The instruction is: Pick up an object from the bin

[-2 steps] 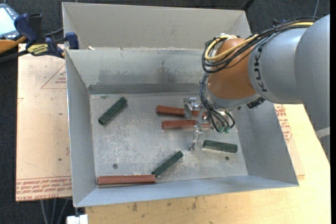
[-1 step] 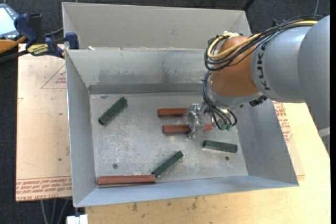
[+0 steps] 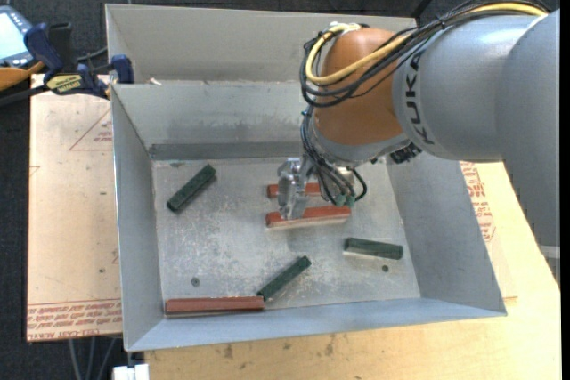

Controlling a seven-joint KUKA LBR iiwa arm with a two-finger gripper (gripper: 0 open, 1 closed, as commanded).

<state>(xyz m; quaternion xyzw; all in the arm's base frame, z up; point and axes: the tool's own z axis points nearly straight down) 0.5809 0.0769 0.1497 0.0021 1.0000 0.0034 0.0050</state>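
My gripper (image 3: 289, 207) reaches down in the middle of the bin, its metal fingers right at a reddish-brown flat bar (image 3: 308, 218) lying crosswise on the floor. The fingertips touch or straddle the bar's left part. A second reddish piece (image 3: 303, 190) lies just behind the fingers, partly hidden by the wrist. A dark green bar (image 3: 373, 250) with a pale edge lies to the right and nearer the front. Another dark green bar (image 3: 284, 278) lies slanted in front of the gripper.
A dark green bar (image 3: 191, 188) lies slanted at the left back of the floor. A long reddish-brown bar (image 3: 215, 305) rests along the front wall at the left. The arm with its orange cover and cables overhangs the bin's right back.
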